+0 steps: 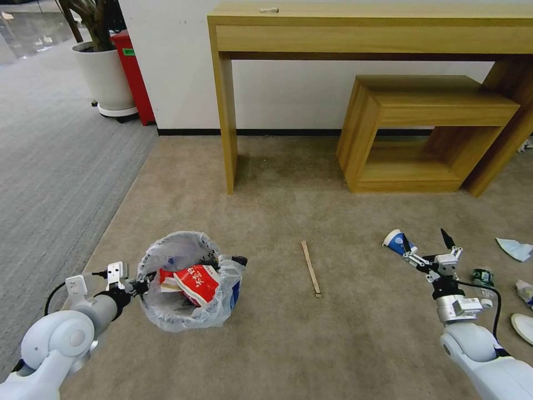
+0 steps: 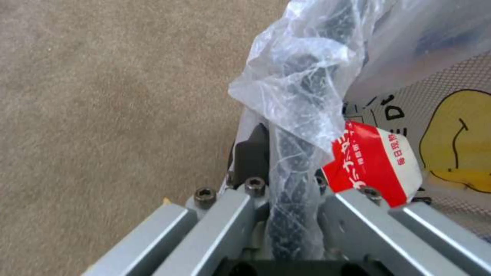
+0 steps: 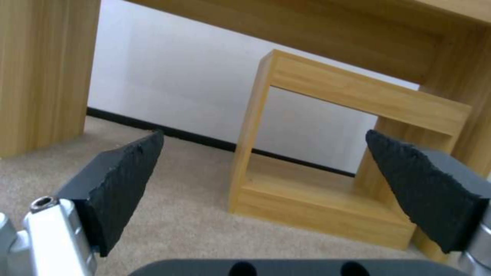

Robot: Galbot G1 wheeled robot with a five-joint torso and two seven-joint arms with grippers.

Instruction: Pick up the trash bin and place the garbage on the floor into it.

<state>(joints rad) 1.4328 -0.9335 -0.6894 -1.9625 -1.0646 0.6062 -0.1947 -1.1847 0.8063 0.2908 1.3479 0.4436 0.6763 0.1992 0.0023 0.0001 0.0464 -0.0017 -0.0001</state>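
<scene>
The trash bin (image 1: 189, 283), light mesh with a crinkly clear bag, stands on the beige floor (image 1: 344, 344) at the left. Red wrappers (image 1: 197, 280) lie inside it. My left gripper (image 1: 145, 284) is shut on the bin's near rim; in the left wrist view the plastic-covered rim (image 2: 294, 165) runs between the jaws, beside a red wrapper (image 2: 376, 165). My right gripper (image 1: 425, 239) hangs open just right of a blue-white paper cup (image 1: 396, 242). A wooden stick (image 1: 311, 268) lies mid-floor. Its black fingers (image 3: 122, 180) are spread wide with nothing between them.
A clear plastic bottle, a light-blue mask (image 1: 514, 249) and a white slipper (image 1: 524, 326) lie at the right edge. A wooden desk (image 1: 227, 111) and a low stool (image 1: 411, 133) stand against the wall. A red bin (image 1: 133, 72) and a planter (image 1: 105, 78) stand back left.
</scene>
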